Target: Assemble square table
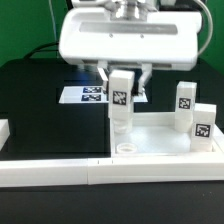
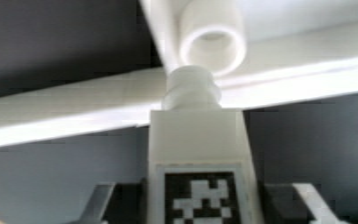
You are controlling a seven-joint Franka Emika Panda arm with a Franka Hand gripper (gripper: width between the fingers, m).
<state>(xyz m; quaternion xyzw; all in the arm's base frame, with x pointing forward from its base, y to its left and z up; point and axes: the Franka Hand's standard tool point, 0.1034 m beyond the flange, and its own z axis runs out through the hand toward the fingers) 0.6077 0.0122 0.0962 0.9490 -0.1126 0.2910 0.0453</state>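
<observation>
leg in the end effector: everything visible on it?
The leg is a short white block, plastic by its look, with a black-and-white tag on one face and a narrower round peg at its lower end. It hangs upright, gripped near its top by the end effector, above a round corner socket of the tabletop. Whether the peg touches the socket is unclear.

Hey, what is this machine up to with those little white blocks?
The robot arm is putting a small table together. Its gripper holds one white leg upright over a round corner socket of the square white table top. The close-up view from the wrist shows the leg's peg lined up near the socket's ring, but I can't tell if it's in yet. Two more legs already stand on the top at the exterior view's right.
</observation>
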